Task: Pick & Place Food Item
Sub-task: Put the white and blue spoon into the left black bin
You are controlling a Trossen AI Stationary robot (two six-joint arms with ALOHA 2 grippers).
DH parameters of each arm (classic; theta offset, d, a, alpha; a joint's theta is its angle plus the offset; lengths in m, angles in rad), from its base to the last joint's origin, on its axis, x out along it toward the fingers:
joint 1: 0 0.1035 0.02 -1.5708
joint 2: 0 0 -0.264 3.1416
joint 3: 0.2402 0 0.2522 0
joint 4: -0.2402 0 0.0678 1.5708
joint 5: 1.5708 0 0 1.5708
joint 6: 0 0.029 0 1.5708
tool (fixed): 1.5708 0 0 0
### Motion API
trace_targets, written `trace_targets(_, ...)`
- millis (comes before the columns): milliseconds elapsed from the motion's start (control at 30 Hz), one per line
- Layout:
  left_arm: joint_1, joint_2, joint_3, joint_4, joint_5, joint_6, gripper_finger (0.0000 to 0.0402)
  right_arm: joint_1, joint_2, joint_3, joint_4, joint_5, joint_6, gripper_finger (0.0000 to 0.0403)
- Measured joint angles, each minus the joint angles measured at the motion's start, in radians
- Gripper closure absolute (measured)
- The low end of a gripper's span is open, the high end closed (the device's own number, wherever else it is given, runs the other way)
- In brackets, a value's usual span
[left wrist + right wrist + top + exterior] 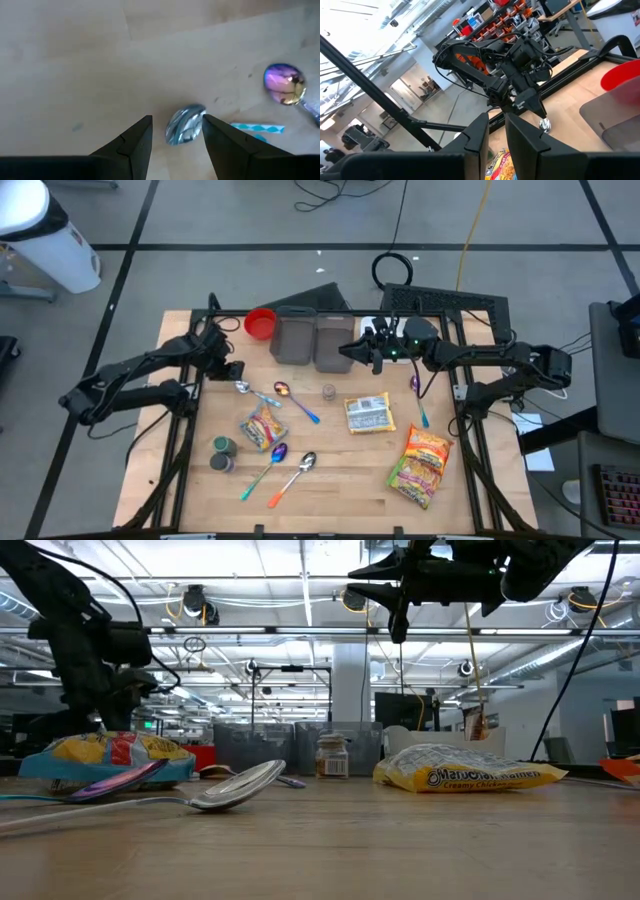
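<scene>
Three food packets lie flat on the wooden table: a colourful one [262,427], a yellow noodle packet [369,413] and an orange one [422,465]. My left gripper [234,374] points steeply down over the far left of the table. It is open, its fingertips [175,127] standing on either side of a silver spoon's bowl [186,125]; whether they touch it I cannot tell. My right gripper [350,350] hangs high at the right edge of two grey bins [310,338], pointing about level. Its fingers [496,131] stand a narrow gap apart, with nothing between them.
A red bowl [261,322] stands left of the bins. Several spoons lie about: an iridescent one [285,84], a blue-handled one [297,402], two at the near side [285,470] and one [418,398] at the right. A small jar [328,391] and two dark cans [222,455] also stand on the table.
</scene>
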Motion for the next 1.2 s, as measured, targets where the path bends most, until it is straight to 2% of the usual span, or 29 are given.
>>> trace_targets(400,-0.001,0.129,0.0,0.029,0.048,0.059,0.022,-0.02,0.0,0.0,0.0,0.003,-0.004,0.0342)
trace_targets(567,-0.001,0.143,0.002,0.038,0.053,0.061,0.0226,-0.02,0.0,0.0,0.0,0.001,-0.007,0.0342)
trace_targets(700,-0.001,0.144,0.001,0.034,0.049,0.061,0.0271,-0.02,0.0,0.0,0.0,0.001,-0.01,0.0342)
trace_targets(900,0.0,0.144,0.0,0.046,0.066,0.07,0.0378,-0.034,0.0,0.0,0.0,0.0,-0.011,0.0342)
trace_targets(1200,-0.001,0.14,0.052,0.027,0.087,0.125,0.0394,-0.046,0.0,0.0,-0.001,-0.001,-0.011,0.0342)
